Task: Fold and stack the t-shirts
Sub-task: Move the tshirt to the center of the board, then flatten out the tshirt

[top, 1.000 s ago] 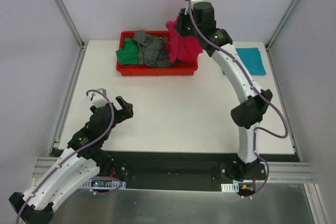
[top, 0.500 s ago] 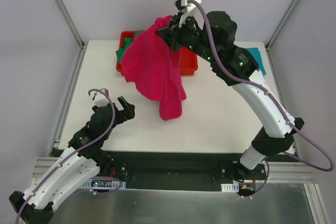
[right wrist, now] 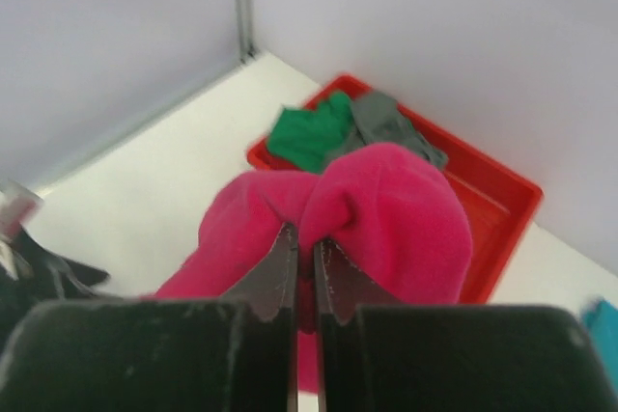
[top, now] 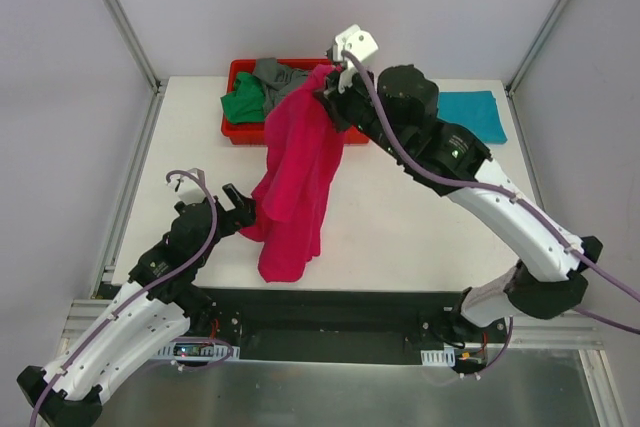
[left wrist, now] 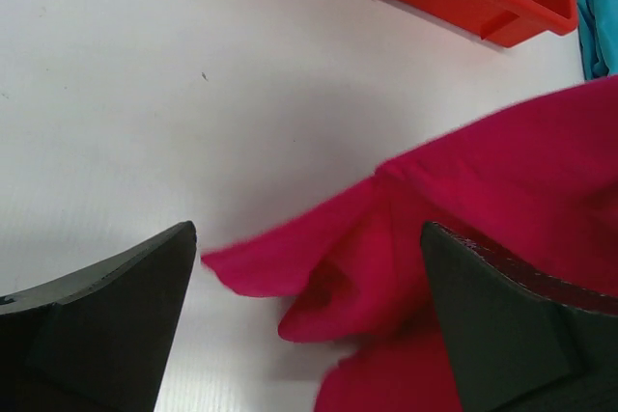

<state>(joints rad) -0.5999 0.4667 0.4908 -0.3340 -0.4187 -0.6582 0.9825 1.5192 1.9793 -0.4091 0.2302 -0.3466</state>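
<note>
the right gripper (right wrist: 304, 238) was pinched shut on a bunched fold of the magenta-pink t-shirt (top: 295, 177), with its two fingers almost meeting. from those fingertips the shirt hung in a long drape, and its lower end reached the table (top: 400, 237) just ahead of the left gripper (top: 240, 205). the left gripper's fingers stood wide apart and held nothing. in the left wrist view a loose pink edge lay between them, blurred, and whether it touched either pad could not be told. the shirt ran off that view's right and bottom edges.

beyond the right fingertips sat the red tray (top: 243, 134), with the green t-shirt (top: 243, 104) and grey t-shirt (top: 280, 77) crumpled inside. the hanging shirt hid the tray's right part from above. the teal t-shirt (top: 475, 112) lay flat on the table, well apart to the right of those fingers.
</note>
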